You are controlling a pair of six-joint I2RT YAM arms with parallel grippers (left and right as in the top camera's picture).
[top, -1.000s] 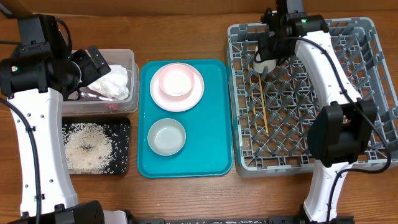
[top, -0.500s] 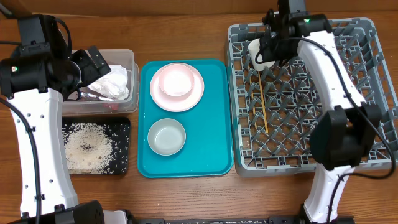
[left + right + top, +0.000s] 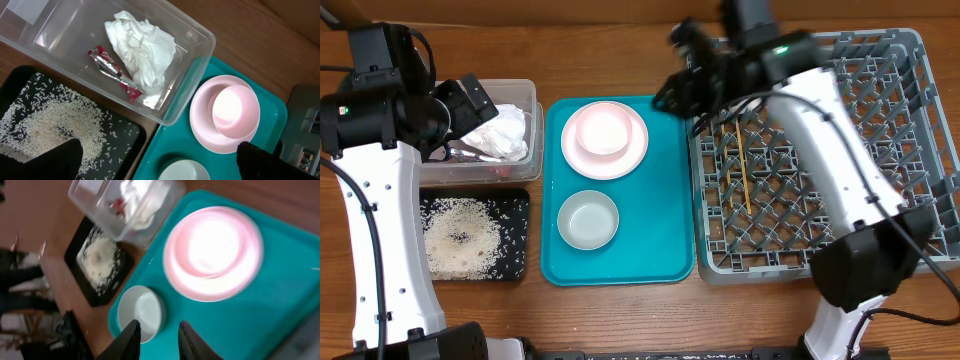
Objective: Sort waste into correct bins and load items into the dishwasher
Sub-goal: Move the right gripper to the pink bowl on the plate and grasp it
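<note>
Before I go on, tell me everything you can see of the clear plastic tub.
The clear tub is a rectangular see-through plastic box with rounded corners and a thicker rim, standing upright and lidless on the wooden table. Inside lie a crumpled white napkin and a red wrapper. The black tray sits along its near side, the teal tray by its right end; whether they touch it is unclear.
</note>
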